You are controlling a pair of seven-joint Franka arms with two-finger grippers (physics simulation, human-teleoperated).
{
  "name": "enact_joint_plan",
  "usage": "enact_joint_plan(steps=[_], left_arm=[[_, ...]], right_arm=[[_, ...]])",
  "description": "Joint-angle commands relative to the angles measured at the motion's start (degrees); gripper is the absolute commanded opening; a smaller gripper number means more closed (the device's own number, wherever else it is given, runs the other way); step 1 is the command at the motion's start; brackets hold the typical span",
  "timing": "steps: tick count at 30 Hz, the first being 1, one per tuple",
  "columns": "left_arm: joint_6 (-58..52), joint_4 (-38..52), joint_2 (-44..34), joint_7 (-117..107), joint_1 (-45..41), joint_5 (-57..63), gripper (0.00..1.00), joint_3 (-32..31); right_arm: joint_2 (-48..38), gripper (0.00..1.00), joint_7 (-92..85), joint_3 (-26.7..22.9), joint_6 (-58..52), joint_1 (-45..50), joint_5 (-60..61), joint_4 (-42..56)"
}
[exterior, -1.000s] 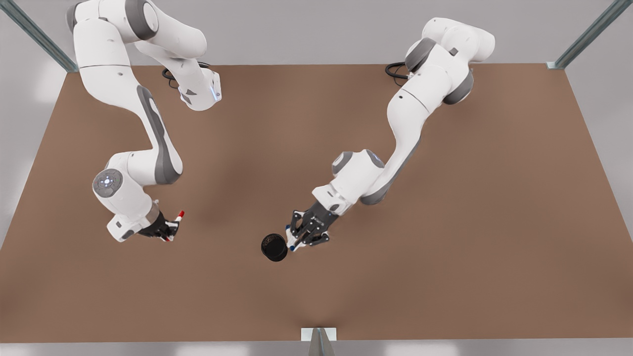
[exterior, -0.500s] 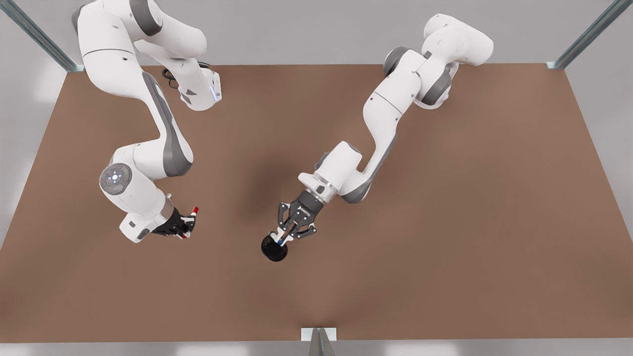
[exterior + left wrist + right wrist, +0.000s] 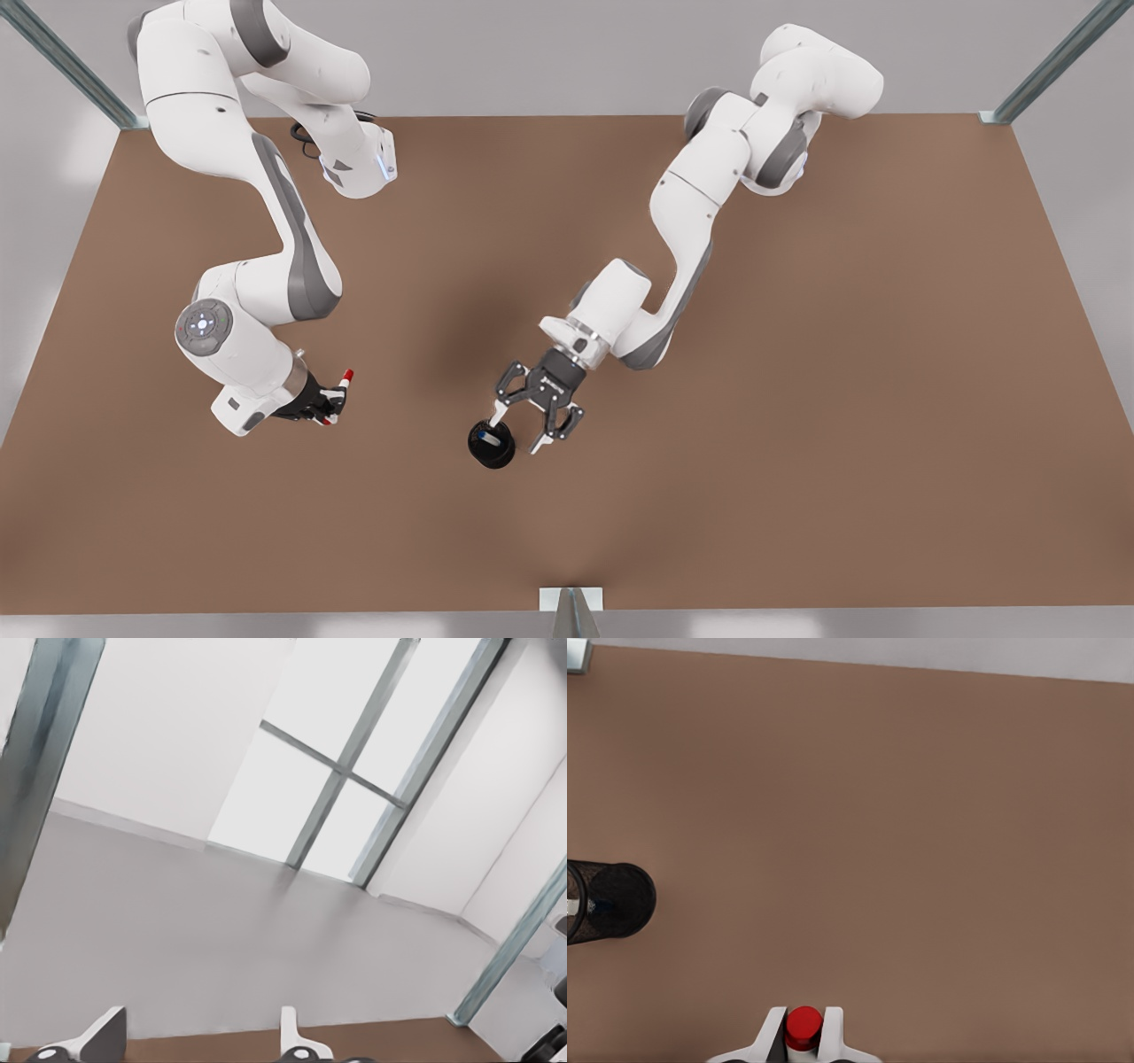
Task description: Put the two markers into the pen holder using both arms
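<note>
Holding the red marker (image 3: pixel 342 387) tight, the right gripper (image 3: pixel 330 406) hung over the table (image 3: pixel 797 443) on the front view's left. In the right wrist view the red cap (image 3: pixel 803 1028) sat squeezed between the two fingers (image 3: pixel 769 1035), most likely so the marker would not slip while this arm waited its turn. The pen holder (image 3: pixel 490 444) stood well apart from this claw, off toward the middle of the table, so the red marker was not yet in the cup.

The left gripper (image 3: pixel 519 427) was right beside the pen holder, a little above its rim. Its fingers were spread wide and held nothing. The blue marker (image 3: pixel 484 436) lay inside the cup, just beside that open claw, so the claw seemed to have let go to drop it in.

One marker was in, I think, and one was left. The right arm would need to carry the red marker over the cup and keep it straight above the small round rim.
</note>
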Motion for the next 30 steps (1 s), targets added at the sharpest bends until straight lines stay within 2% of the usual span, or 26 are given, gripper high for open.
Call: enact_joint_plan(steps=[1, 3, 4, 5, 6, 7, 9, 11, 12, 13, 17, 24, 26, 27, 29, 30], left_arm=[[-5.9, -3.2, -3.2, -2.3, 3.6, -0.1, 1.00, 0.2], [-37.7, -3.2, -12.5, 3.1, 10.8, 0.9, 1.00, -2.0], [-60.6, -2.6, -17.0, 3.5, 16.9, 0.7, 1.00, -3.0], [-73.7, -2.2, -20.0, 3.5, 24.9, -2.0, 1.00, -6.6], [-95.4, -2.3, -24.9, 3.6, 30.4, -0.7, 1.00, -6.0], [-106.4, -2.2, -28.3, 7.7, 30.7, 7.5, 1.00, -4.0], [-116.6, -2.3, -35.0, 19.4, 34.2, 11.9, 1.00, -2.9], [-119.0, -5.7, -43.5, 19.0, 35.3, 11.8, 1.00, -3.0], [-113.8, -16.8, -51.2, 19.5, 36.2, 11.7, 1.00, -3.0], [-113.4, -17.5, -51.2, 18.9, 35.9, 11.9, 1.00, -3.0], [-113.9, -15.3, -46.3, 17.2, 35.9, 16.4, 1.00, -2.8], [-114.1, -15.7, -45.0, 17.2, 36.0, 16.3, 1.00, -2.8], [-114.1, -15.7, -44.7, 17.3, 36.0, 16.3, 1.00, -2.8], [-114.1, -15.7, -44.7, 17.2, 36.0, 16.3, 1.00, -2.8], [-114.1, -15.7, -44.7, 17.2, 35.9, 16.2, 1.00, -2.8], [-114.1, -15.7, -44.7, 17.2, 35.9, 16.2, 1.00, -2.8]], right_arm=[[0.0, 0.21, 2.7, 0.2, 0.0, 0.6, -0.9, 0.1], [0.0, 0.21, 3.8, 2.7, 2.0, 3.0, -0.9, 1.8], [0.0, 0.21, 9.3, 2.7, 1.9, 7.8, -0.9, 4.0], [0.7, 0.21, 12.3, 2.6, 2.0, 11.7, -1.2, 5.8], [3.9, 0.21, 16.6, 2.6, 2.0, 15.9, -4.3, 11.0], [6.7, 0.21, 19.6, 2.4, 2.0, 18.3, -4.5, 15.4], [10.9, 0.21, 20.2, 1.8, 5.3, 20.7, -5.3, 22.6], [13.1, 0.21, 20.2, 1.8, 13.3, 21.0, -9.8, 22.7], [13.3, 0.21, 20.3, 1.8, 14.3, 20.9, -10.1, 22.5], [13.4, 0.21, 20.3, 1.8, 19.4, 20.4, -10.0, 19.4], [14.8, 0.21, 20.3, 1.5, 24.9, 20.3, -12.0, 17.0], [13.2, 0.23, 20.6, 1.4, 26.2, 19.8, -12.1, 11.4], [12.3, 0.55, 20.5, 1.5, 29.8, 19.0, -12.1, 8.0], [12.1, 0.61, 20.5, 1.5, 29.7, 19.0, -12.1, 7.8], [11.1, 0.61, 20.5, 1.5, 29.6, 18.4, -12.1, 6.0], [10.9, 0.66, 20.5, 1.5, 29.6, 18.3, -12.1, 5.4]])
